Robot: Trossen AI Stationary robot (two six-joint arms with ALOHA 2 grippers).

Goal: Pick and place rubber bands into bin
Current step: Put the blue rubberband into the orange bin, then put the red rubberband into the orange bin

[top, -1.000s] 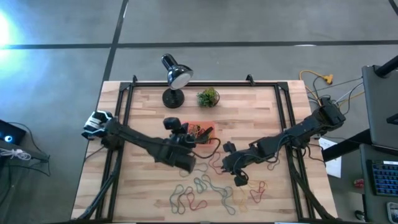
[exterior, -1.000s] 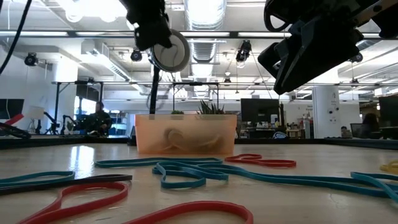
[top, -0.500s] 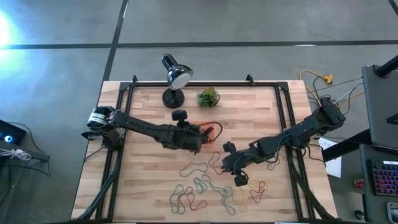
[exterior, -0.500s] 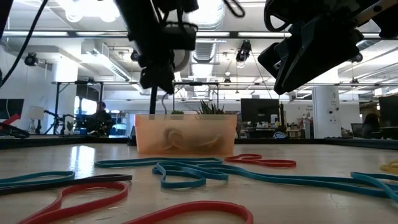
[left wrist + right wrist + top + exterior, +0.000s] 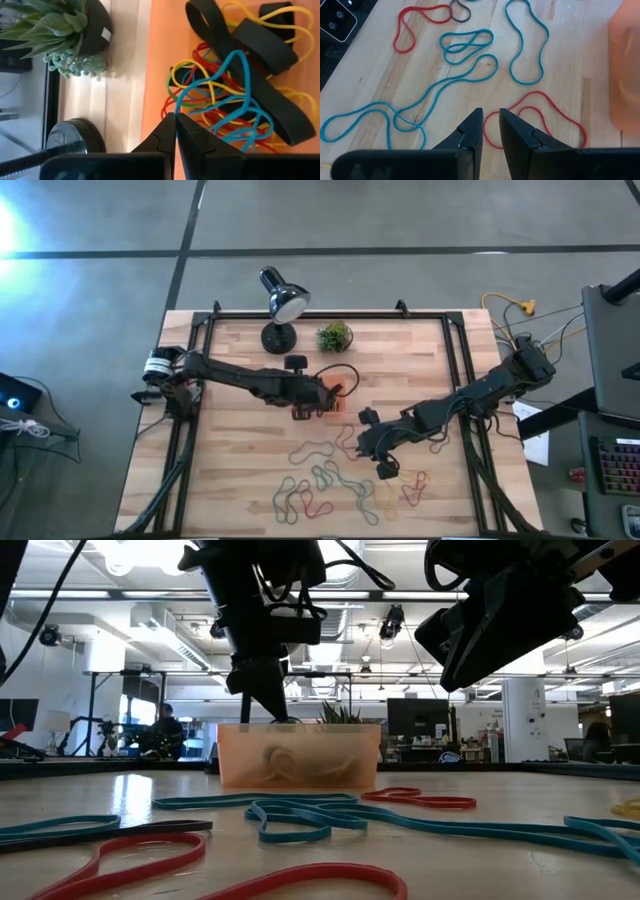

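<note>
A pale butcher-block wooden table [image 5: 240,455] is carrying a shallow orange-red plastic bin [image 5: 329,393], a black desk lamp [image 5: 277,337], a small green potted plant [image 5: 334,336] and scattered thin coloured rubber bands [image 5: 325,480].

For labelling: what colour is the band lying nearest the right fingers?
Red; the band shows best in the right wrist view.

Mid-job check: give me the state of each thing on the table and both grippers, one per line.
Left gripper: jaws shut, empty, over the bin.
Right gripper: jaws slightly apart, holding nothing, above the loose bands.
Bin: upright, holds a tangle of rubber bands.
Loose bands: flat on the table, not yet picked.
Desk lamp: standing.
Potted plant: upright.
</note>
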